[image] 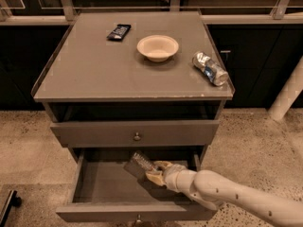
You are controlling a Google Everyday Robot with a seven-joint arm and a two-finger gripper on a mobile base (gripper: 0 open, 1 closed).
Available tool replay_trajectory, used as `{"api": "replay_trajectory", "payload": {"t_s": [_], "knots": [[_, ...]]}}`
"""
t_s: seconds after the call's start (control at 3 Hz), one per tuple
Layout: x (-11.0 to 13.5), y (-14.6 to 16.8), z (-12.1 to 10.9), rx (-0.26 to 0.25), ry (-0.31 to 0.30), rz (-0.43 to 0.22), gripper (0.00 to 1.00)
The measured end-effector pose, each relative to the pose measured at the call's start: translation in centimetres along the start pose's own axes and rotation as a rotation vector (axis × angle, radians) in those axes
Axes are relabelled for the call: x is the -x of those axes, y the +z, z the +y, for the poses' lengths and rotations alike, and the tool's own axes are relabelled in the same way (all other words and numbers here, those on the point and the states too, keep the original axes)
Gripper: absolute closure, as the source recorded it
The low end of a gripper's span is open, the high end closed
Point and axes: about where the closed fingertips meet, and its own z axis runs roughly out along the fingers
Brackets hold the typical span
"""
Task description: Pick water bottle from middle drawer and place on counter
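Clear water bottle (138,162), tilted, clasped by gripper (153,170) inside the pulled-out middle drawer (97,186).

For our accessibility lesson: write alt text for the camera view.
The robot's claw is at the water bottle inside the open middle drawer. On the counter sit a white bowl, a crushed can and a dark wrapper.

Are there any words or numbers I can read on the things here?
No text can be read here.
Dark wrapper on the counter: print too blurred.
Crushed can: markings too blurred.
Water bottle at the gripper in the middle drawer: label too blurred.
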Motion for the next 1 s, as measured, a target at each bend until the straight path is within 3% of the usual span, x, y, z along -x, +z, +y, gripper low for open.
{"api": "replay_trajectory", "payload": {"t_s": [0.33,0.67,1.0], "knots": [[1.6,-6.0,-1.0,0.037,0.066,-0.039,1.0],[3.5,-11.3,-0.8,0.097,0.105,-0.036,1.0],[7.9,-15.6,-0.8,0.161,0.069,-0.035,1.0]]}}
